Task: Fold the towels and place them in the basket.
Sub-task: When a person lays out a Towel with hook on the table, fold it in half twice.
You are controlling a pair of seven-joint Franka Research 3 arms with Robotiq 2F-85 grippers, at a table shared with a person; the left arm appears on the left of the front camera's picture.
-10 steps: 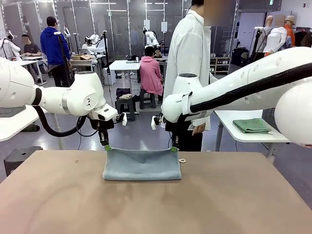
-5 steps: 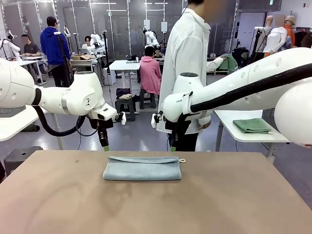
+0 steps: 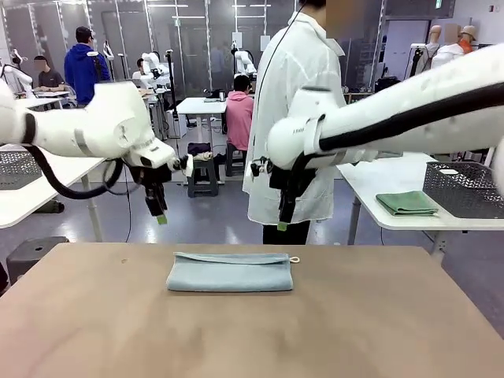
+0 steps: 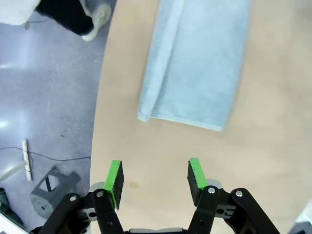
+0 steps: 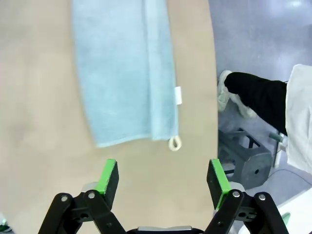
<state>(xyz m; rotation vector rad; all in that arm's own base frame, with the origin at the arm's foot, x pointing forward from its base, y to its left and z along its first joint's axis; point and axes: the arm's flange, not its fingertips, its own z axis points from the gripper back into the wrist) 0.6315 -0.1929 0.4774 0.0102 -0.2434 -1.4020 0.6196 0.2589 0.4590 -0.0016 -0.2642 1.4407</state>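
Lying folded, the towel point(image 3: 229, 272) rests apart from the basket point(image 3: 468, 193), contents unclear.

Terry-cloth towel point(image 3: 229, 272) (matt tabletop point(image 3: 252, 331))

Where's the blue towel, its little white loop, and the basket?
towel point(image 3: 228, 273), front view, middle of folded top.
loop point(image 5: 171, 143), right wrist view, on its ring.
basket point(image 3: 461, 193), front view, mesh side wall.

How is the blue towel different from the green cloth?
The blue towel is pale blue; the green cloth is green. The blue towel lies on the brown table; the green cloth lies on the white side table. Both are folded flat.
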